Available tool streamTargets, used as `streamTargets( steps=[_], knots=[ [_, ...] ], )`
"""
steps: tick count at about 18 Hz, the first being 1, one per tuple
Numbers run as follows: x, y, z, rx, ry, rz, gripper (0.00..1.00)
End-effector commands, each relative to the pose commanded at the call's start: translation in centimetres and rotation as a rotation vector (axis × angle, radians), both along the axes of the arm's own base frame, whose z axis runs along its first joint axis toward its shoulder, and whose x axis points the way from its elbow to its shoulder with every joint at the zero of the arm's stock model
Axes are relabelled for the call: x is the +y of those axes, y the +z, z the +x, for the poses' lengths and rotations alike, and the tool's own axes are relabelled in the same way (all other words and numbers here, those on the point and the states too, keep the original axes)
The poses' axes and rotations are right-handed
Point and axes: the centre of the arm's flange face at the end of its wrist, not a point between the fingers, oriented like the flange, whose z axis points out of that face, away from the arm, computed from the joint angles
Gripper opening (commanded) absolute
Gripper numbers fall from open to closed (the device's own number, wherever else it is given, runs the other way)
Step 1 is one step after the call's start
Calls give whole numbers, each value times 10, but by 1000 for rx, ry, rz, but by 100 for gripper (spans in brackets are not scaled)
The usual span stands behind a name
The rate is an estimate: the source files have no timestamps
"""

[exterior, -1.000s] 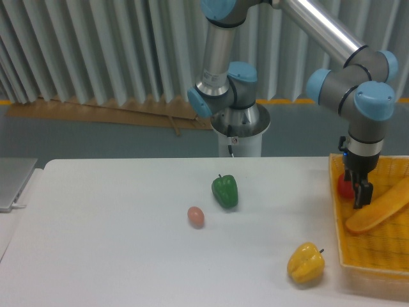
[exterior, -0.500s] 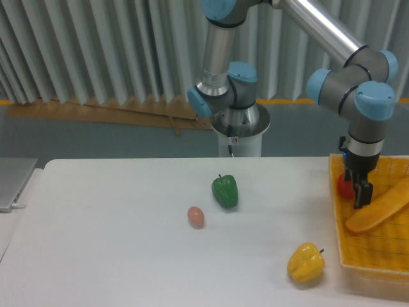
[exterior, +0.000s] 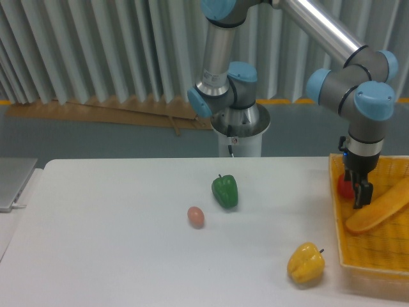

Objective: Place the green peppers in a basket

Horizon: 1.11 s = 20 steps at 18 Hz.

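Note:
The green pepper (exterior: 225, 191) lies on the white table near its middle, stem up, with nothing touching it. The yellow-orange mesh basket (exterior: 383, 246) sits at the table's right edge. My gripper (exterior: 358, 199) hangs low over the basket's near-left part, far to the right of the green pepper. Its dark fingers point down right beside a red pepper (exterior: 345, 187) inside the basket. The fingers are seen edge-on, so their gap is hidden.
A long orange-yellow loaf-like item (exterior: 378, 207) lies in the basket beside the gripper. A yellow bell pepper (exterior: 305, 263) rests on the table just left of the basket. A small pinkish egg-shaped object (exterior: 195, 217) lies left of the green pepper. A grey device (exterior: 13, 181) sits at the far left.

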Motion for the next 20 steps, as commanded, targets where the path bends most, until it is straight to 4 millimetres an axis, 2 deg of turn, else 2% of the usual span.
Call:
streamTargets(
  steps=[11, 20],
  knots=[
    [6, 5, 11, 5, -19, 9, 100],
    [8, 6, 12, 6, -25, 12, 100]
  ],
)
